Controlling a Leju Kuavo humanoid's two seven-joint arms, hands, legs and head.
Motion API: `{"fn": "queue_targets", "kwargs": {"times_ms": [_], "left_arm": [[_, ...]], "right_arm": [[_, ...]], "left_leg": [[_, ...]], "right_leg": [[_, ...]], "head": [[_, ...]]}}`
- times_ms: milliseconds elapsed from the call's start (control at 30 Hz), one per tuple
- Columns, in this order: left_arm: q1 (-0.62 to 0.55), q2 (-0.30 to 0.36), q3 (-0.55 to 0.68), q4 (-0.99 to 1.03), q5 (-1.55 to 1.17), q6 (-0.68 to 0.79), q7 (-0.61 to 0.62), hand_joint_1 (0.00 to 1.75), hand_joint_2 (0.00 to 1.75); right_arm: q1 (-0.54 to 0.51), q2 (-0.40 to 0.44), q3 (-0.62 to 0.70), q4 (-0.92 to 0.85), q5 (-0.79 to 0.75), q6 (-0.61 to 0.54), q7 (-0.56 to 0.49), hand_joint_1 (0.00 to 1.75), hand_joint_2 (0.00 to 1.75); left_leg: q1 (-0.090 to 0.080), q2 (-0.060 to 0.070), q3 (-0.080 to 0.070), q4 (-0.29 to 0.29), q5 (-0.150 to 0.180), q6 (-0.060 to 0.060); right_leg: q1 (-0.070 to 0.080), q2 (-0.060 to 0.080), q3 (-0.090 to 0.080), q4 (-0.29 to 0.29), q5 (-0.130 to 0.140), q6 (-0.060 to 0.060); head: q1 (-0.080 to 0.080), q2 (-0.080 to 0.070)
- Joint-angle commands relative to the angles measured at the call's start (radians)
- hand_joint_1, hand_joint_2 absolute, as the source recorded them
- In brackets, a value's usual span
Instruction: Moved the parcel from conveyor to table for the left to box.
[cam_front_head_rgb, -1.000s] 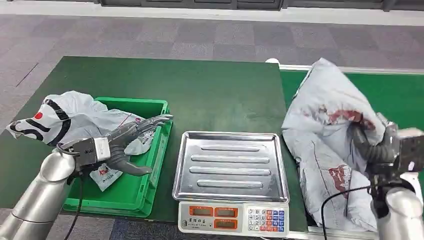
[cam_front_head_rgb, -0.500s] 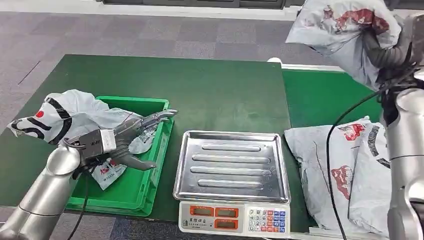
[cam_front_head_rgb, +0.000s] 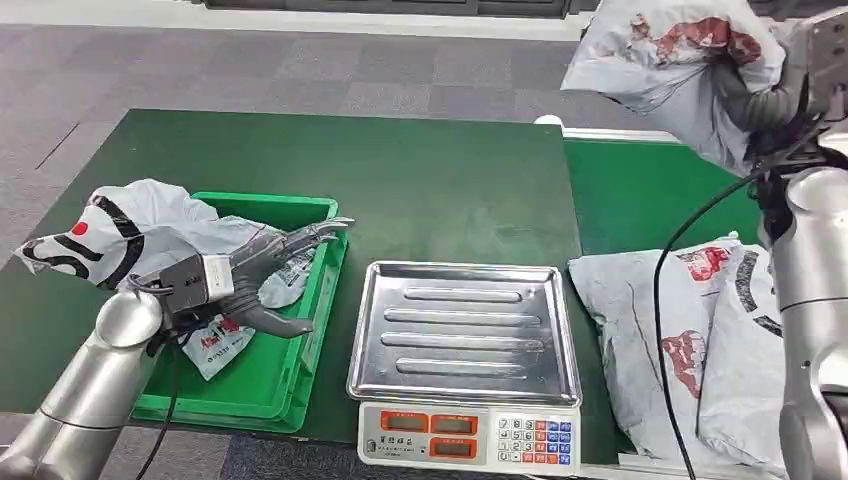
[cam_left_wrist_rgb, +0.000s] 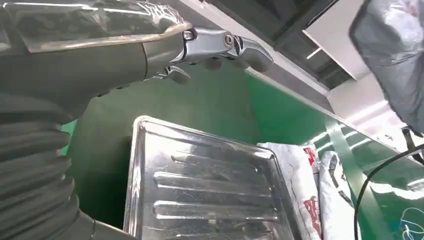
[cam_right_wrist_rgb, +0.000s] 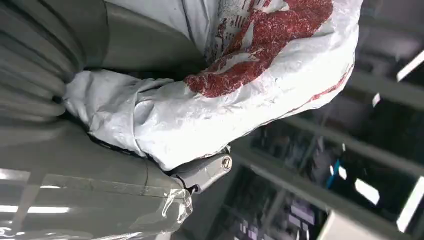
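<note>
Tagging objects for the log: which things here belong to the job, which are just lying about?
Job: parcel held up by right hand; conveyor; table; green box; left hand.
Lying about: scale tray, parcels on conveyor.

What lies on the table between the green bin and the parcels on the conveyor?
In the head view, a scale with a metal tray stands between the green bin and the parcels on the conveyor.

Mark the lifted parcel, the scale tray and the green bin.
lifted parcel (cam_front_head_rgb: 660, 50), head view, on its grey-white plastic left of the red print.
scale tray (cam_front_head_rgb: 463, 330), head view, on the ribbed centre.
green bin (cam_front_head_rgb: 262, 383), head view, on its bare floor.
</note>
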Motion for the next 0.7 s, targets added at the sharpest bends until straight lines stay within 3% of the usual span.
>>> {"fn": "queue_targets", "kwargs": {"times_ms": [33, 133, 300, 433, 700], "left_arm": [[-0.047, 0.020, -0.063, 0.100, 0.014, -0.010, -0.004, 0.00, 1.75], [-0.034, 0.015, -0.061, 0.118, 0.009, -0.005, -0.021, 0.00, 1.75], [-0.057, -0.013, -0.073, 0.166, -0.029, -0.007, -0.056, 0.00, 1.75], [-0.070, -0.018, -0.077, 0.197, -0.031, -0.008, -0.067, 0.00, 1.75], [-0.075, -0.039, -0.077, 0.236, -0.070, 0.005, -0.086, 0.00, 1.75]], "right_arm": [[-0.072, 0.090, 0.180, 0.085, -0.062, 0.109, 0.041, 1.75, 1.75], [-0.032, 0.097, 0.239, 0.034, -0.126, 0.172, 0.055, 1.75, 1.75], [0.077, 0.022, 0.351, -0.108, -0.247, 0.142, 0.078, 1.75, 1.75], [0.101, -0.018, 0.413, -0.149, -0.304, 0.146, 0.063, 1.75, 1.75], [0.172, -0.017, 0.509, -0.177, -0.372, 0.164, 0.048, 1.75, 1.75]], "left_leg": [[0.000, 0.004, 0.003, -0.001, -0.001, 0.000], [0.000, 0.002, 0.002, -0.001, 0.000, 0.000], [0.000, 0.000, 0.004, -0.003, 0.000, 0.000], [0.001, -0.004, 0.003, -0.002, 0.001, 0.000], [0.002, -0.003, 0.004, -0.003, 0.001, 0.000]], "right_leg": [[0.000, 0.004, 0.002, -0.001, 0.000, -0.001], [0.001, 0.003, 0.000, 0.000, 0.000, 0.000], [0.002, 0.000, 0.004, -0.003, 0.000, 0.000], [0.001, -0.003, 0.003, -0.003, -0.001, 0.000], [0.000, -0.002, 0.004, -0.003, 0.000, 0.000]], "head": [[0.000, 0.000], [0.000, 0.000], [0.000, 0.000], [0.000, 0.000], [0.000, 0.000]]}}
